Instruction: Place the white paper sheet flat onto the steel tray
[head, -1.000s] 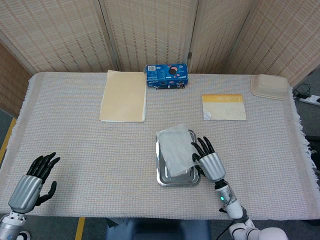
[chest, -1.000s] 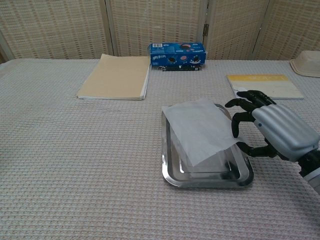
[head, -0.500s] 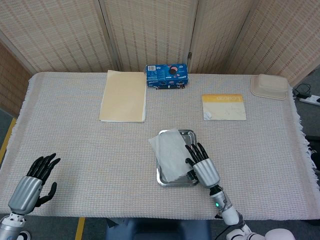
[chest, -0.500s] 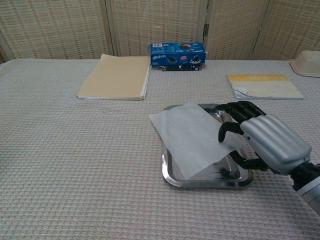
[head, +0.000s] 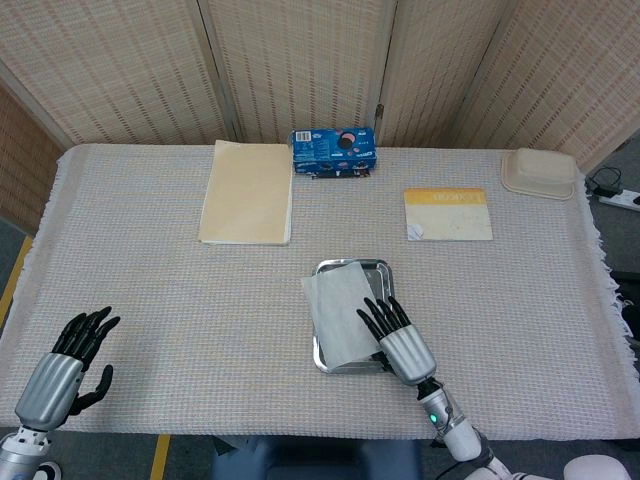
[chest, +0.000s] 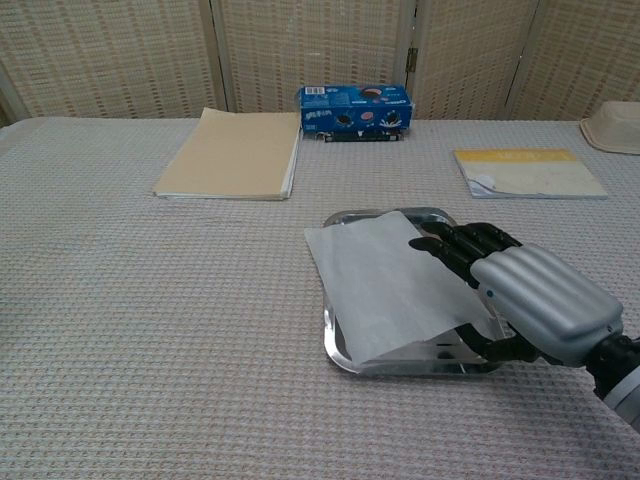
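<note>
Nearest, the right hand (chest: 525, 300) lies palm-down with fingers stretched flat on the white paper sheet (chest: 385, 280), which covers most of the steel tray (chest: 345, 352) and overhangs its left rim; whether the thumb beneath pinches the sheet is hidden. Left hand (head: 70, 365) hovers open, empty, at the desk's near-left corner, its wrist cut off.

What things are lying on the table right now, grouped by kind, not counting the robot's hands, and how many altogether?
Paper sheets and stacks: 3 (white paper sheet, tan stack, yellow-topped pad)
Steel tray: 1
Blue box: 1
Beige container: 1
Total: 6
</note>
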